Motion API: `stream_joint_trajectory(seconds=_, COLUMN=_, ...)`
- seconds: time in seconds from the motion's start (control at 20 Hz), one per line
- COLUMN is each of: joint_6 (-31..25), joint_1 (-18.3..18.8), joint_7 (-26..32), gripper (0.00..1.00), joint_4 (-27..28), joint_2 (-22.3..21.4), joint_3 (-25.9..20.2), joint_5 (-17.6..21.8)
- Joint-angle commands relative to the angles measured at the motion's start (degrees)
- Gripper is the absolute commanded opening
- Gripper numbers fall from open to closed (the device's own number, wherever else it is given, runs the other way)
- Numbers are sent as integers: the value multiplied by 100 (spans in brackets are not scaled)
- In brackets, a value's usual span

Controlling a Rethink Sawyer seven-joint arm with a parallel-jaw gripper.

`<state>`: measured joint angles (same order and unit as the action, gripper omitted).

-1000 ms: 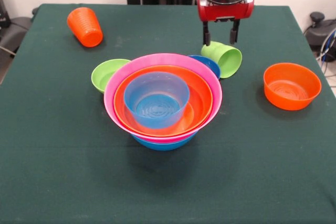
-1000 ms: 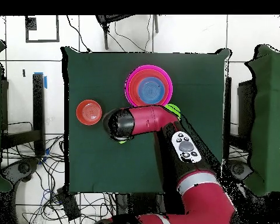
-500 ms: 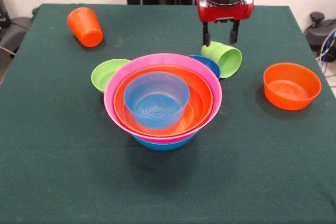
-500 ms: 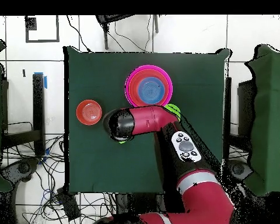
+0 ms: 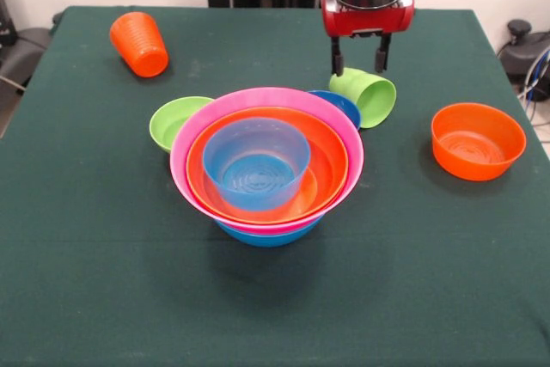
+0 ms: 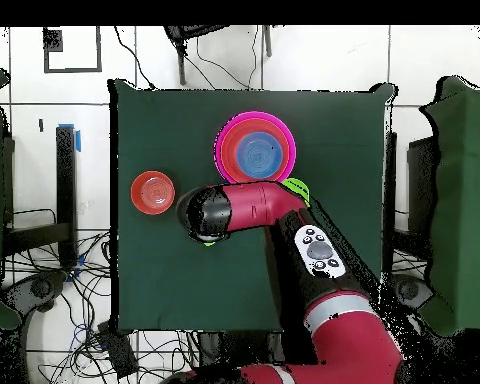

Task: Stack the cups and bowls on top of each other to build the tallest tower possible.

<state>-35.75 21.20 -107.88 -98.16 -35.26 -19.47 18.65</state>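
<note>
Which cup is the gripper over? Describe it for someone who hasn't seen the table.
Start at the tower of nested bowls mid-table in the front view. Just behind it to the right, under the gripper, lies the lime green cup, tipped on its side. It is smooth and taller than wide, unlike the ribbed orange cup far left.

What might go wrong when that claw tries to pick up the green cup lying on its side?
The lime green cup lies tipped over against the small blue bowl; round and glossy, it could roll or squirt from the open fingers. Pushing it might nudge the tower beside it. The orange cup is also on its side, far away.
</note>
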Motion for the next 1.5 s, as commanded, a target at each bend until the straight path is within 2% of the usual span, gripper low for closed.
stream_joint_trajectory(seconds=0.05, joint_6=350, joint_1=-124, joint_7=-330, gripper=100, joint_4=174, joint_2=240, joint_3=73, joint_5=203)
stream_joint_trajectory(seconds=0.15, joint_6=423, joint_1=-583, joint_7=-853, gripper=100, joint_4=387, joint_2=159, joint_3=746, joint_5=588)
stream_joint_trajectory(seconds=0.3, joint_6=507, joint_1=-978, joint_7=-1323, gripper=100, joint_4=545, joint_2=281, joint_3=1343, joint_5=786)
stream_joint_trajectory(seconds=0.45, joint_6=988, joint_1=-1019, joint_7=-1264, gripper=100, joint_4=370, joint_2=432, joint_3=1252, joint_5=621)
stream_joint_trajectory(seconds=0.65, joint_6=1525, joint_1=-1193, joint_7=-1641, gripper=100, joint_4=185, joint_2=520, joint_3=1399, joint_5=284)
stream_joint_trajectory(seconds=0.85, joint_6=1858, joint_1=-1268, joint_7=-1777, gripper=100, joint_4=37, joint_2=568, joint_3=1492, joint_5=43)
stream_joint_trajectory(seconds=1.2, joint_6=2164, joint_1=-1345, joint_7=-1795, gripper=100, joint_4=-171, joint_2=592, joint_3=1595, joint_5=-41)
stream_joint_trajectory(seconds=1.5, joint_6=2105, joint_1=-1868, joint_7=-2113, gripper=100, joint_4=-205, joint_2=554, joint_3=2222, joint_5=-133)
